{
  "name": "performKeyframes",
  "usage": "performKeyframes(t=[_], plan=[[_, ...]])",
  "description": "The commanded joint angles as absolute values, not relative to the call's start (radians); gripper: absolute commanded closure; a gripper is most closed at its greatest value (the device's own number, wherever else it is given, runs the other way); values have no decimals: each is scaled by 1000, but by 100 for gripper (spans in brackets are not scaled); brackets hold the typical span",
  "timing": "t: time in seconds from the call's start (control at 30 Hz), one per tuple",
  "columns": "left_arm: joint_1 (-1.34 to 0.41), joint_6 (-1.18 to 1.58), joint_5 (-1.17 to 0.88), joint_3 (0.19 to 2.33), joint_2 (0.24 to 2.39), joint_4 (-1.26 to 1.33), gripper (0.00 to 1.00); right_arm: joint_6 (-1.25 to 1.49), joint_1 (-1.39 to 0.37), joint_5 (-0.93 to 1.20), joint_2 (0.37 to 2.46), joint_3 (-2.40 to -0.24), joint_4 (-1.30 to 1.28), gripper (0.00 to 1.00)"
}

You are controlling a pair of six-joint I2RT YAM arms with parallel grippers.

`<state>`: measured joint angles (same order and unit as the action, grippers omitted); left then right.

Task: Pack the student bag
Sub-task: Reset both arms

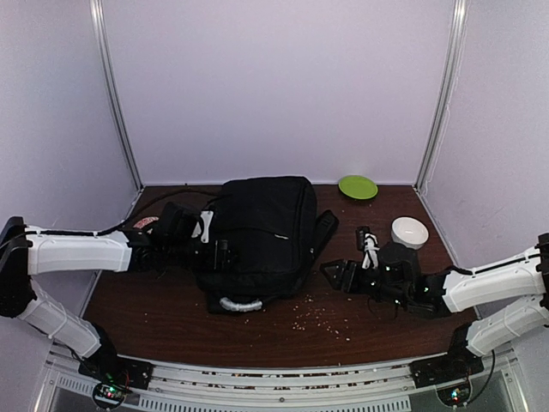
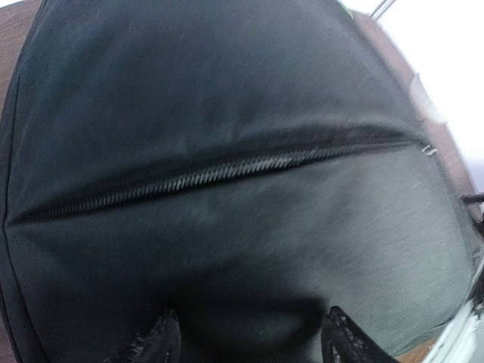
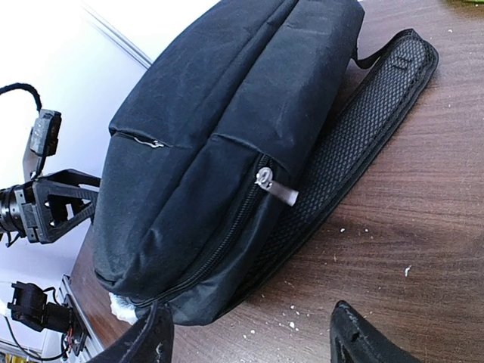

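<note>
The left gripper [image 2: 249, 336] is standing partly open against the student bag [image 1: 262, 227], its left side. The right gripper [image 3: 249, 333] is hanging wide open, empty, over bare surface [image 3: 423, 227] right of the bag.

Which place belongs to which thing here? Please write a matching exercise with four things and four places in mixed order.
Things:
1. student bag
2. green plate
3. white round object
4. crumbs

Places:
A. at the far edge of the table
B. at the right side
C. in the middle
D. toward the near edge, in front of the bag

Pairs: 1-C, 2-A, 3-B, 4-D
</note>
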<state>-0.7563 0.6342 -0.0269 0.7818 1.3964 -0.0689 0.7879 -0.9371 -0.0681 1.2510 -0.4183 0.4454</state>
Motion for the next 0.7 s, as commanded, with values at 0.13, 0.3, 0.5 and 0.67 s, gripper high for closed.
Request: performKeyframes(t=[0.13, 0.3, 0.5, 0.67], plan=[[-728, 426, 225, 946, 1182, -299, 3, 554, -945, -260, 1054, -549, 122, 27], [-600, 463, 271, 1028, 1042, -479, 2, 597, -938, -630, 962, -652, -86, 11], [-396, 437, 224, 1076, 920, -552, 2, 658, -760, -566, 966, -797, -265, 1], [-272, 423, 107, 948, 855, -425, 2, 558, -691, -594, 943, -799, -274, 1]])
